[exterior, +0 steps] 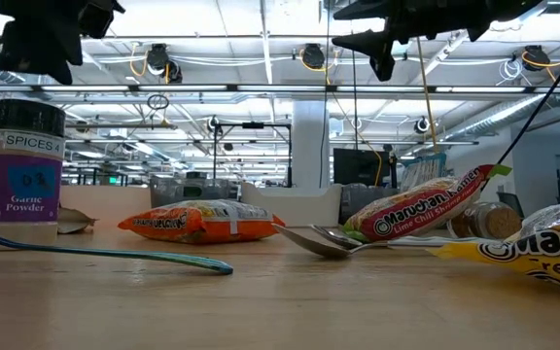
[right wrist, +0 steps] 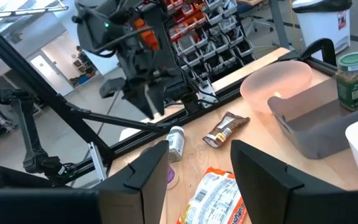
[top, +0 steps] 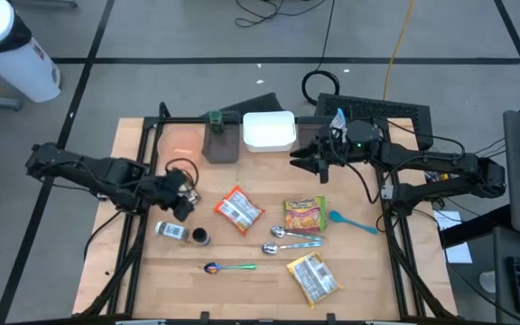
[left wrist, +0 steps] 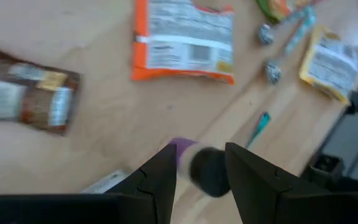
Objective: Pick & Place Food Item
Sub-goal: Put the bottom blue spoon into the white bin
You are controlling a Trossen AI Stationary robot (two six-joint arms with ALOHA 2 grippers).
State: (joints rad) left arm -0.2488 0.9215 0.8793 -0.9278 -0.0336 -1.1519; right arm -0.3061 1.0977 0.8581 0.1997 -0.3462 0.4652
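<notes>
High view, orange ramen packet (top: 239, 208), spoons (top: 289, 233), spice jar (top: 171, 231) scattered about

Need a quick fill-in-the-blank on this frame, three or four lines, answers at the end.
1. The jar standing upright in the gray bin has a ____ lid.
2. The white container sits next to the bin at the table's ____ edge.
3. The orange packet lies nearest the ____ gripper.
4. The right gripper holds ____.

Answers: green; far; left; nothing
</notes>
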